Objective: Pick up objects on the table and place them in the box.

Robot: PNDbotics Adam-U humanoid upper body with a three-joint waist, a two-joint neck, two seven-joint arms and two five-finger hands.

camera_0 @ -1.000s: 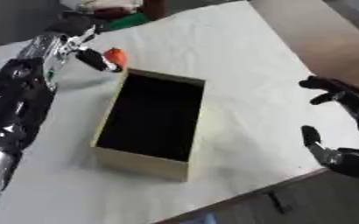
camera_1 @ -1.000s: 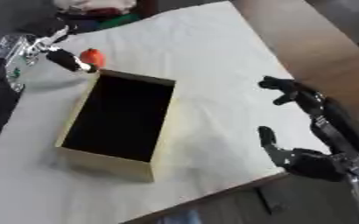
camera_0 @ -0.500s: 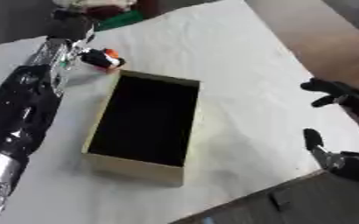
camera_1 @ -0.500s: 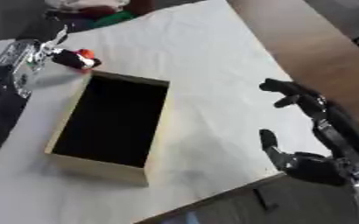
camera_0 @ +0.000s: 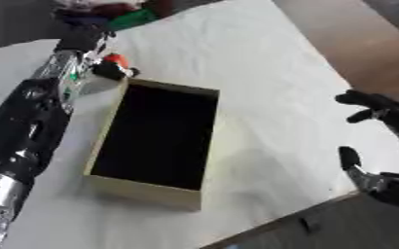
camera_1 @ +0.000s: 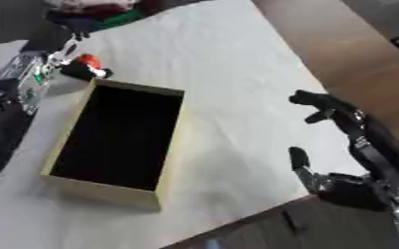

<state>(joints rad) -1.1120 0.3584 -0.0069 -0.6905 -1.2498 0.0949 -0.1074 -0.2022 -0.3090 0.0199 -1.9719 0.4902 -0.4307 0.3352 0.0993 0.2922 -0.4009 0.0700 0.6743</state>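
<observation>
Left eye view shows my left hand (camera_0: 90, 58) out at the far corner of the box (camera_0: 156, 141), with a small orange object (camera_0: 115, 67) at its fingers (camera_0: 100, 48). I judge the fingers are closed around it, though the object is blurred and I can only make out an orange top. It sits just beyond the box's far rim, not over the dark opening yet, so I read this as the carry step: the object is in hand and needs to come a little toward me before I let go.

The box lies with its long side running away from me and its open top facing up, so a drop from above should land inside. Its inside is too dark for me to tell whether anything is already in it.

My right hand (camera_1: 339, 146) waits idle at the right edge of the desk (camera_0: 262, 73), fingers spread and relaxed, holding nothing. I keep it well apart from the box so it does not block the left arm's path.

At the far edge, beyond my left hand, there is a heap of red, green and dark things (camera_0: 109, 14); I cannot make out what they are.

The risk I see is clipping the box's rim on the way in.
</observation>
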